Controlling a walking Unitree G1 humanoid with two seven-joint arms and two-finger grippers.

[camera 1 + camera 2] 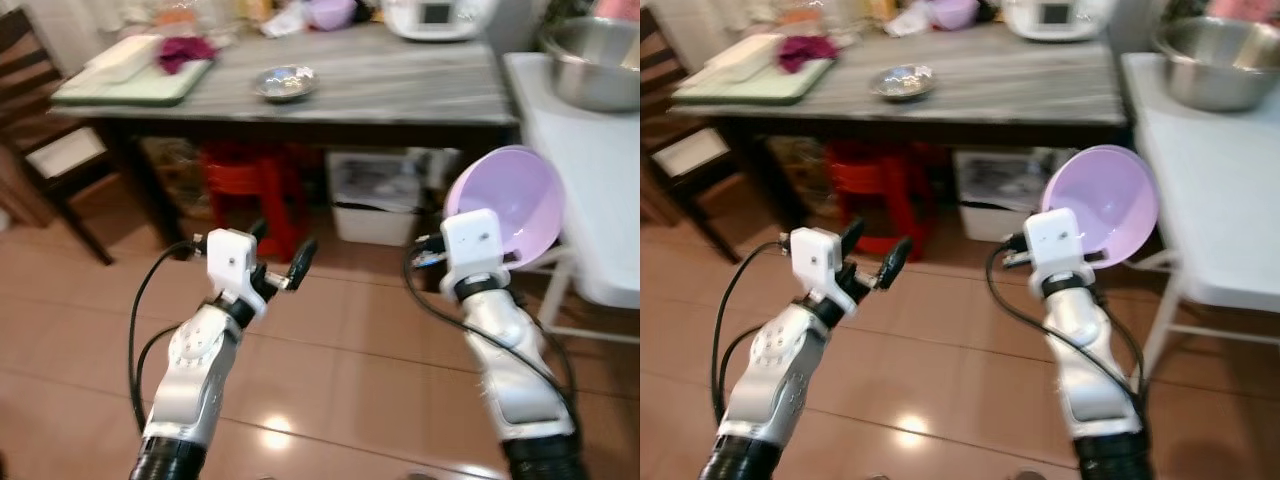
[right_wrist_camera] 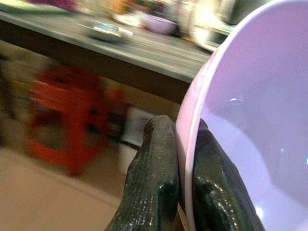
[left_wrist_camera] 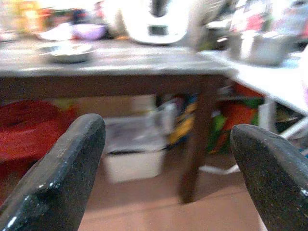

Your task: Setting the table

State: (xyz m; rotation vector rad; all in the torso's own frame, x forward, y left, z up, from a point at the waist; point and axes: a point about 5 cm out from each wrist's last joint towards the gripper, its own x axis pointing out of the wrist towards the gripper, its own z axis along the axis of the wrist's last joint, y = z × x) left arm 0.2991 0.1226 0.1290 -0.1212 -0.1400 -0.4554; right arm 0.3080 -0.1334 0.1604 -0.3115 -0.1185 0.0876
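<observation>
A lilac plastic bowl (image 1: 512,205) is held on edge in the air, its rim pinched by my right gripper (image 2: 183,163), which is shut on it. It hangs over the floor, in front of the table's right end. My left gripper (image 1: 283,258) is open and empty, raised over the tiled floor short of the grey wooden table (image 1: 400,85). On that table lie a small metal dish (image 1: 285,82) and, at the left end, a green tray (image 1: 130,85) with a magenta cloth (image 1: 187,49).
A white side table (image 1: 590,170) with a large steel bowl (image 1: 598,60) stands at the right. Under the grey table are a red stool (image 1: 250,185) and a white bin (image 1: 375,195). A wooden chair (image 1: 40,150) stands at the left. A white appliance (image 1: 440,17) sits at the back.
</observation>
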